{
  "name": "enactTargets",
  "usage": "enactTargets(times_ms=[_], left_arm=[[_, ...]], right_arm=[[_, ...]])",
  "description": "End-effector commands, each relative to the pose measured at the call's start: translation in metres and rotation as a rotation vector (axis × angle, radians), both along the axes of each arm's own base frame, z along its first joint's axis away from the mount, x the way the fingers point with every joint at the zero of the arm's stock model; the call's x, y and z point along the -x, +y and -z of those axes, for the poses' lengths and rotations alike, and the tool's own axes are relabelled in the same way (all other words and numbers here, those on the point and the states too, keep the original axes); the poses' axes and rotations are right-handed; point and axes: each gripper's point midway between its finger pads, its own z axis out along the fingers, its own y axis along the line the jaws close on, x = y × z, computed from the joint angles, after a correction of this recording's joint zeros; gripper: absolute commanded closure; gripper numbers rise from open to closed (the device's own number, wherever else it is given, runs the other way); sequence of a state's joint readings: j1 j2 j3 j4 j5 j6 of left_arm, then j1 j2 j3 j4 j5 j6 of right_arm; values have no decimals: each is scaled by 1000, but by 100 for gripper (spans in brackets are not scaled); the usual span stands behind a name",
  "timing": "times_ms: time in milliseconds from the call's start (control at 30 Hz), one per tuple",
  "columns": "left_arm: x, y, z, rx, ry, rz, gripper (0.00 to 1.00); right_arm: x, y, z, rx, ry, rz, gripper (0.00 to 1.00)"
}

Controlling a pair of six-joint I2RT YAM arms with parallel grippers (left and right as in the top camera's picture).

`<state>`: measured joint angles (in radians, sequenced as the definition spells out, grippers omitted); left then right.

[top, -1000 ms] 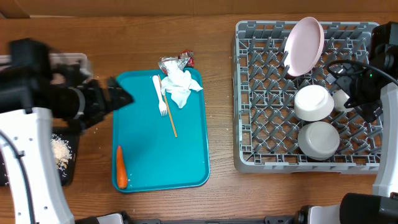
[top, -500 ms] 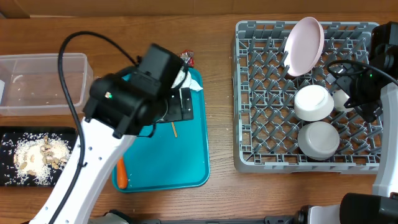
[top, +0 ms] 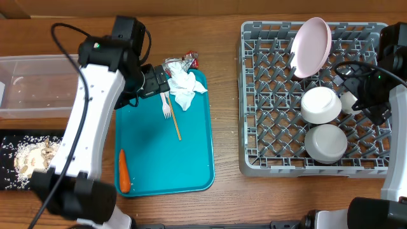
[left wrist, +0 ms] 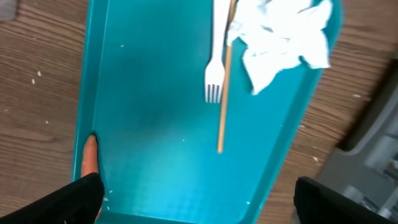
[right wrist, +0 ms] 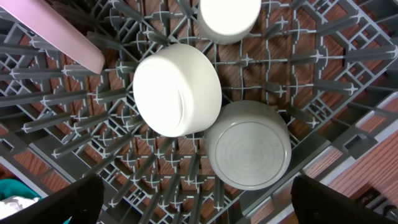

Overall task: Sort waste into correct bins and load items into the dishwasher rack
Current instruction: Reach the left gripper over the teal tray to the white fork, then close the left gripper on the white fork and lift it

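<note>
Teal tray (top: 191, 159) now lies under the left hand (left wrist: 198, 183), which a second ago was off at the bins and has since swung across. I take that to mean the rice scraps (top: 28, 156) in the black tray (top: 19, 135) are dealt with and what remains on the tray comes next. The clear tub (top: 38, 60) sits behind that arm, well away from the hand. The left hand's jaws stand fully apart with nothing between them but bare tray; it grips and touches nothing. Just ahead of it lies the white plastic fork (left wrist: 214, 56), tines toward the hand, with a thin wooden stick (left wrist: 222, 93) alongside and the crumpled napkin (left wrist: 280, 37) just beyond, overlapping the stick's far end. The foil wrapper (top: 181, 62) lies past the napkin at the tray's far edge, and the carrot piece (top: 124, 172) is back beside the hand's left finger. The right hand (right wrist: 196, 186) has not stirred: it hangs spread wide and empty above the rack (top: 254, 95), with two bowls (top: 321, 105) upside down below and ahead of it, the cup (right wrist: 229, 18) farther ahead, and the plate (top: 311, 46) propped on edge. On the counter, loading looks nearly done; the fork, stick, napkin and carrot piece are still on the tray.
</note>
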<state>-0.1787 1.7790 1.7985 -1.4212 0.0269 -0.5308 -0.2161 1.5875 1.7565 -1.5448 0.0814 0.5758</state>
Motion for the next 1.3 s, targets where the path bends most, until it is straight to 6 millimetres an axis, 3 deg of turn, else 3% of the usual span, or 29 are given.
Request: enactTargets(times_ms=[0, 133, 533, 733, 1000, 1267], left_arm=[[-10, -7, 35, 5, 80, 37, 0], [-30, -7, 74, -5, 126, 37, 15], [-49, 2, 148, -25, 217, 79, 11], [-61, 5, 168, -42, 204, 108, 11], [-61, 17, 193, -45, 248, 118, 12], [-70, 24, 197, -78, 216, 150, 12]], right_arm=[[0, -1, 0, -1, -3, 0, 0], [0, -1, 0, -1, -3, 0, 0], [0, -1, 0, -1, -3, 0, 0], [0, -1, 0, -1, -3, 0, 0], [0, -1, 0, -1, -3, 0, 0], [0, -1, 0, -1, -3, 0, 0]])
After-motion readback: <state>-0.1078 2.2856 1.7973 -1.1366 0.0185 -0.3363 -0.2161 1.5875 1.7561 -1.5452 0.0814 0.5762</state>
